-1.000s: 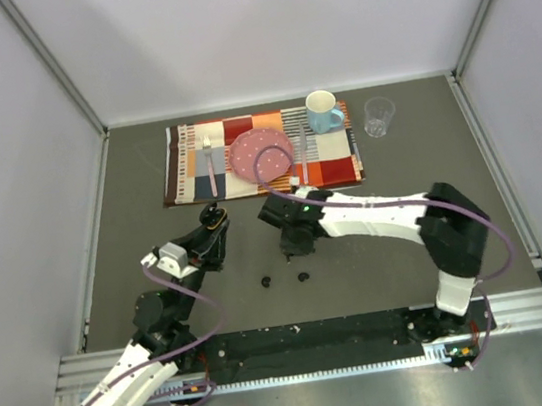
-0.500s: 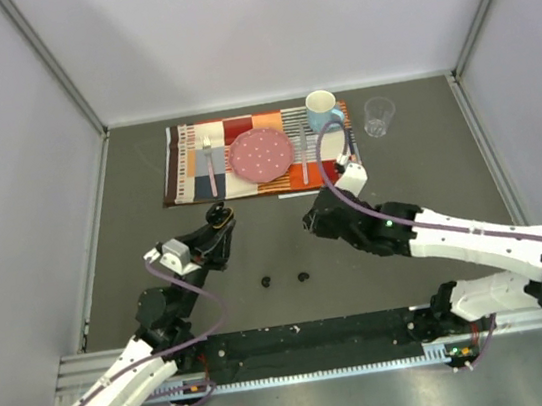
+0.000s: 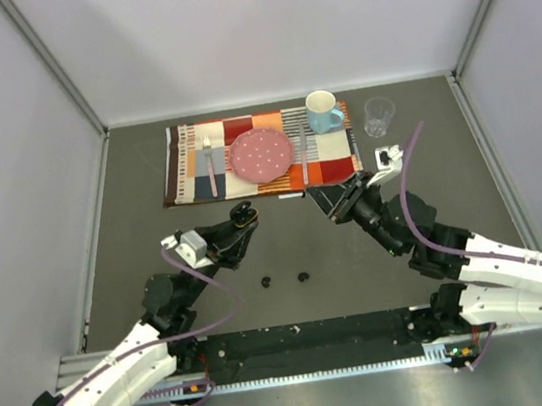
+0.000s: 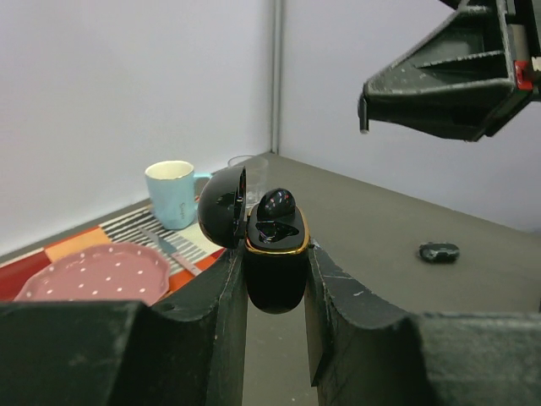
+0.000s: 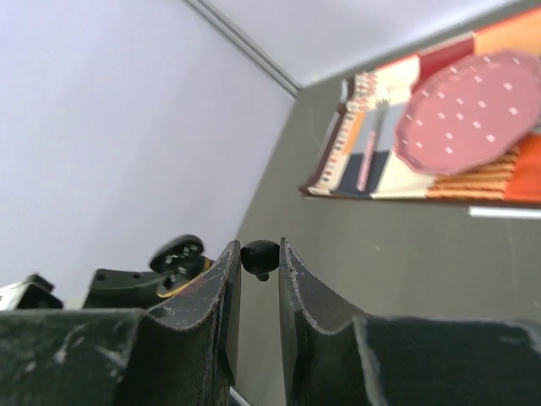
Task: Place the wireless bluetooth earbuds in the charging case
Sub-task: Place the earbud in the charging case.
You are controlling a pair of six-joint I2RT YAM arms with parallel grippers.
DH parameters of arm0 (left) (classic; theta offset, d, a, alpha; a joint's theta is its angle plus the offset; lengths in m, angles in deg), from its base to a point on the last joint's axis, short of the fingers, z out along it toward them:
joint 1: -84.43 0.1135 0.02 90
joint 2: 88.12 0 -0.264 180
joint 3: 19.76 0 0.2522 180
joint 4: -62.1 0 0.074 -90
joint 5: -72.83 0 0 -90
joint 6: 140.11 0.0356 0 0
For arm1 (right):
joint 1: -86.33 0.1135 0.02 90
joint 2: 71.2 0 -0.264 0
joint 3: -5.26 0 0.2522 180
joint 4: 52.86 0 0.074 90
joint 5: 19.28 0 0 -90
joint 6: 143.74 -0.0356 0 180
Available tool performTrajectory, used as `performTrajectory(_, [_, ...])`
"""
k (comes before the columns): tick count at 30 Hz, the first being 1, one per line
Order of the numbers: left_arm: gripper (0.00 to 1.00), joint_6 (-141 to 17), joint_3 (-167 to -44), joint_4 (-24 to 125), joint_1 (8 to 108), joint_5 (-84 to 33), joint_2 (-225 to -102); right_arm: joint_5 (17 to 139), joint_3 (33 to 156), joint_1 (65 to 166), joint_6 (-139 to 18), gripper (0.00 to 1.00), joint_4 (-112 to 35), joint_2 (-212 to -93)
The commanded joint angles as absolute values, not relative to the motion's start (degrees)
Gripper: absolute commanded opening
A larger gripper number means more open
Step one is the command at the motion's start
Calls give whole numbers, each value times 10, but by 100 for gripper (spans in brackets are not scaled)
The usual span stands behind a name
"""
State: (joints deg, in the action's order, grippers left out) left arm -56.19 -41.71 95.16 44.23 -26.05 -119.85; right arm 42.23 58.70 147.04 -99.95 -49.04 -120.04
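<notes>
The left gripper (image 4: 275, 258) clamps the open charging case (image 4: 275, 288), one earbud (image 4: 276, 203) apparently seated inside, while the right gripper (image 5: 256, 264) pinches a black earbud (image 5: 259, 252) in the air nearby, best lowered slowly, stem first, into the empty socket; two more earbuds (image 3: 266, 282) lie on the table (image 3: 156, 249); no writing is readable.

A robotics lab cell is indicated: a grey table (image 3: 424, 141) is boxed in by plain white panels (image 3: 256, 23), an aluminium rail (image 3: 77, 364) is fitted, and a placemat (image 3: 188, 149) is staged.
</notes>
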Motion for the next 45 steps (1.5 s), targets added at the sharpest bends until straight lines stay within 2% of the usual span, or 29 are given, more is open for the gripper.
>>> performTrajectory(1, [0,-561,-452,1005,444,-317,-1214,469,573,1479,-932,0,-626,-1186])
performTrajectory(9, [0,-549,-460,995,444,-332,-1218,555,612,1495,-879,0,-666,-1221])
performTrajectory(17, [0,-553,-468,1005,444,-344,-1235,585,638,1541,-842,0,-706,-1269])
performTrajectory(45, [0,-557,-478,1003,444,-367,-1240,554,703,1567,-814,0,-649,-1367])
